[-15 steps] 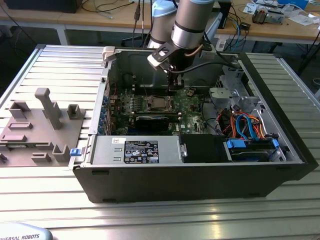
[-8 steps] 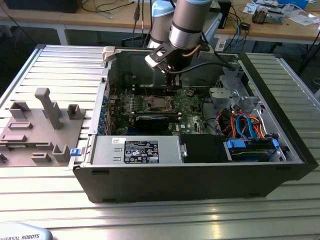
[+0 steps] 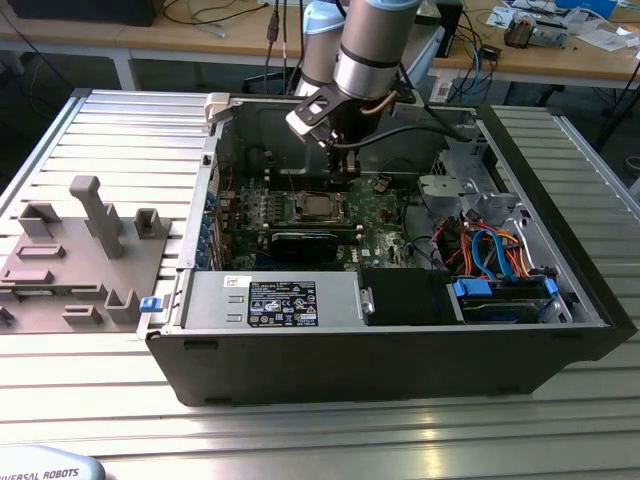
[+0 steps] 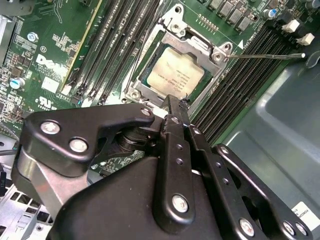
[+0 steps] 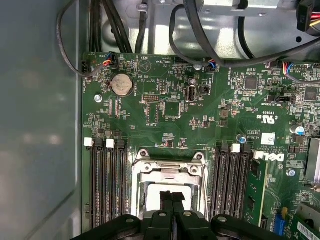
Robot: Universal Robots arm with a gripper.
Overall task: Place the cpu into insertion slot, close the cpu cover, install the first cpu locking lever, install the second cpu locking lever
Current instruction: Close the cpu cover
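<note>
Open computer case [image 3: 400, 350] holding green motherboard [image 5: 175, 110], insertion slot [image 4: 149, 75] containing pale silvery cpu [image 4: 175, 75] beneath lowered cpu cover [image 4: 195, 46], gripper [image 5: 172, 196] tips together, empty.

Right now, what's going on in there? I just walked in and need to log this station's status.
A robot arm's gripper hangs with its fingers together inside an open computer case, just above the insertion slot. The cpu already lies in the slot, and the cpu cover looks folded down around it. One thin locking lever sticks out sideways, apparently not latched.
</note>
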